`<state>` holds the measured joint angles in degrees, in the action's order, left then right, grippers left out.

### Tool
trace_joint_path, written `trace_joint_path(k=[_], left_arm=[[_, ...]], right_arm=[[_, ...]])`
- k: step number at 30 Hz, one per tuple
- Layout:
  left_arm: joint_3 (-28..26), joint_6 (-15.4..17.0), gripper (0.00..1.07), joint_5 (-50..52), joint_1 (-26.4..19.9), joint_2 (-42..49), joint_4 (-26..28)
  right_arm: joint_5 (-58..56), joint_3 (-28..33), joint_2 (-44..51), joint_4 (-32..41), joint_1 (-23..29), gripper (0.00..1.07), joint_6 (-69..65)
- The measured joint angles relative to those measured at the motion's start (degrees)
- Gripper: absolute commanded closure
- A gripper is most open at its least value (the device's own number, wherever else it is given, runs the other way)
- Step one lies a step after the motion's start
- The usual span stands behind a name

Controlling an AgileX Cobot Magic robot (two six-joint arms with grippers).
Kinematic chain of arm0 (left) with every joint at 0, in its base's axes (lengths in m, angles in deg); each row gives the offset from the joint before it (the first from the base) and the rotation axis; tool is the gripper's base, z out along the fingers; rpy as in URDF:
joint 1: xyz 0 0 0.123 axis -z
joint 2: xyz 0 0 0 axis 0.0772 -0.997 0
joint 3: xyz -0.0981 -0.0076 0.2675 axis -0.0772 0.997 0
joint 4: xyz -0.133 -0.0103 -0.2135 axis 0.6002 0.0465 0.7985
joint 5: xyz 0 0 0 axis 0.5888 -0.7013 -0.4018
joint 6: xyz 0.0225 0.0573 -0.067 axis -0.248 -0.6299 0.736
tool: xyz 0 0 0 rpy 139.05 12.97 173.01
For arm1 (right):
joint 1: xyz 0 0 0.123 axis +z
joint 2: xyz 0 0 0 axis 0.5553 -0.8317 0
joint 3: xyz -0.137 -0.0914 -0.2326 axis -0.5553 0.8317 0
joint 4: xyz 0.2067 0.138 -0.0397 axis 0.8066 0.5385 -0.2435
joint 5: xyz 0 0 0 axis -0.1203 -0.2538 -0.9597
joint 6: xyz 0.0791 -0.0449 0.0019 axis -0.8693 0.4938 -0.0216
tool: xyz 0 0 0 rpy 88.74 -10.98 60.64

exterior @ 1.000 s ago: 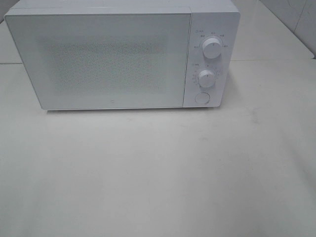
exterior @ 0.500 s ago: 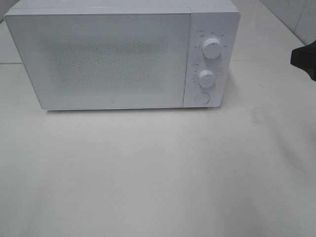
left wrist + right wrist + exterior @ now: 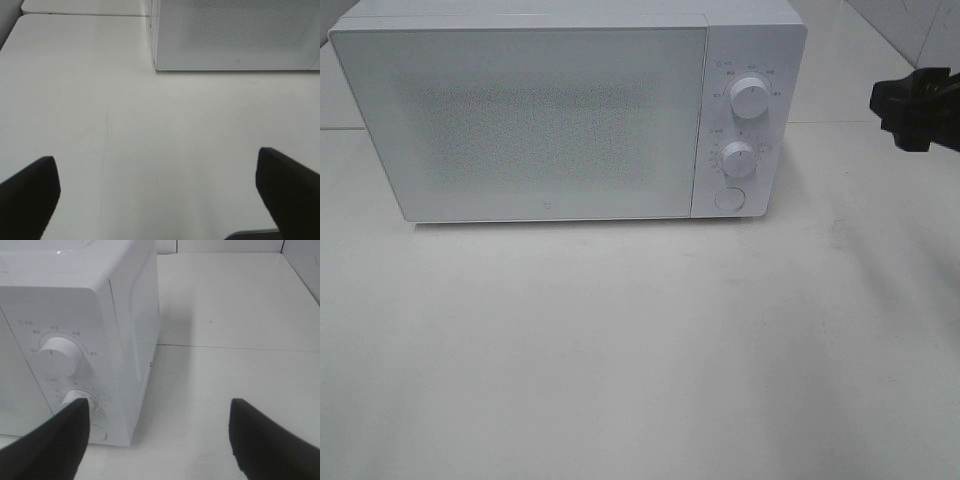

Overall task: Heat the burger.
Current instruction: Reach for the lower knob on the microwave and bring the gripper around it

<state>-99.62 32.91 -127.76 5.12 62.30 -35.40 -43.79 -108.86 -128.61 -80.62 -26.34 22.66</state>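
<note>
The burger is out of view in every frame. A white microwave (image 3: 550, 120) stands at the back of the table with its door shut. It has two dials, the upper dial (image 3: 748, 98) and the lower dial (image 3: 737, 158), above a round button (image 3: 728, 198). My right gripper (image 3: 888, 115) enters from the right edge, level with the dials and apart from the microwave. In its wrist view the right gripper (image 3: 157, 405) is open and empty beside the microwave (image 3: 120, 305). My left gripper (image 3: 155, 157) is open and empty over bare table, short of the microwave's corner (image 3: 235, 35).
The white table (image 3: 640, 350) stretches in front of the microwave. A seam (image 3: 860, 122) crosses it to the microwave's right. A tiled wall (image 3: 910, 30) rises at the back right.
My right gripper has come into the high view from the right edge and moved left toward the microwave's control panel. The microwave has not changed.
</note>
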Motion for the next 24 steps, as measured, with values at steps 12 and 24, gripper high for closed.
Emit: trace_joint_path(k=[12, 24], left_arm=[[0.0, 0.0, 0.07, 0.0, 0.0, 0.0, 0.0], [0.0, 0.0, 0.07, 0.0, 0.0, 0.0, -0.2]], right_arm=[[21.4, 9.7, -8.4, 12.8, 5.8, 0.32, 9.1], [38.2, 10.2, -18.0, 31.6, 20.3, 0.32, 18.4]])
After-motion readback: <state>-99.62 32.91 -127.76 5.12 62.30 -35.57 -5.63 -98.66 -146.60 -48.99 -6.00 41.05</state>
